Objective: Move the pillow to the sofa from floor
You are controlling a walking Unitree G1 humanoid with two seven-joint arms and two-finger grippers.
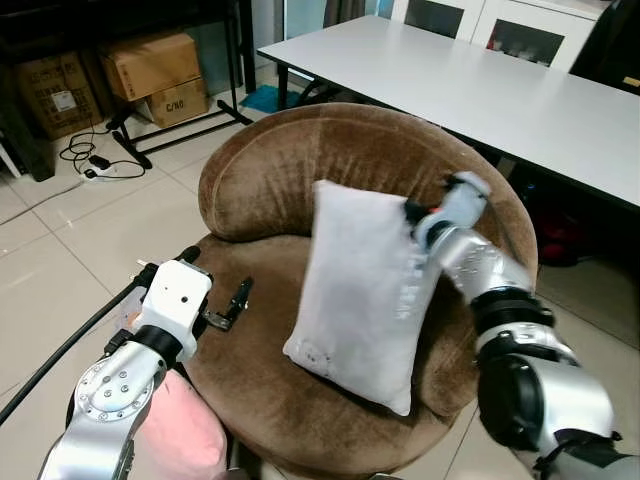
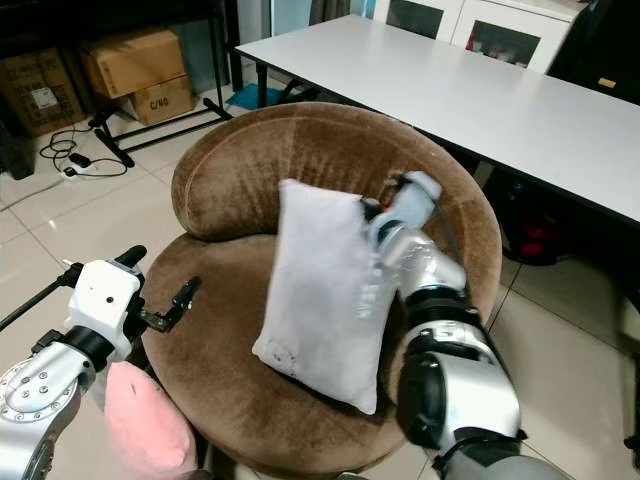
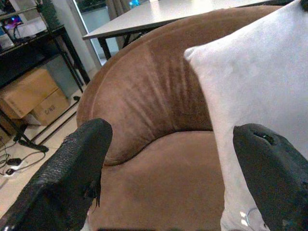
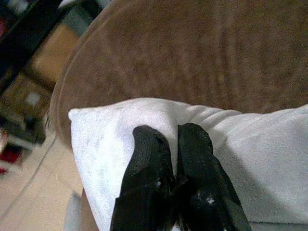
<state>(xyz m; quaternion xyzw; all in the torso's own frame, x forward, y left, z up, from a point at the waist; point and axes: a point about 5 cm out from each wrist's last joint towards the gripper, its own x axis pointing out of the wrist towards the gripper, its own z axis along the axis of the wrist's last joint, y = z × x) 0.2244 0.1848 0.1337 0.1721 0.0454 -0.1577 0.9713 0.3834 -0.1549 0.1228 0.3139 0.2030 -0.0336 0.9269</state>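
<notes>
the white pillow (image 1: 365, 290) is held upright on the seat of the round brown velvet sofa chair (image 1: 270, 170), its lower edge resting on the cushion and its face leaning toward the backrest. its upper edge is pinched between the closed fingers of the right gripper (image 4: 171, 159). the left gripper (image 3: 178, 178) is held with its fingers spread wide, near the seat's front left edge, beside the pillow and apart from it. a pink cushion (image 2: 145, 425) is seen below the left arm. a white table (image 1: 480, 85) stands behind the chair.
</notes>
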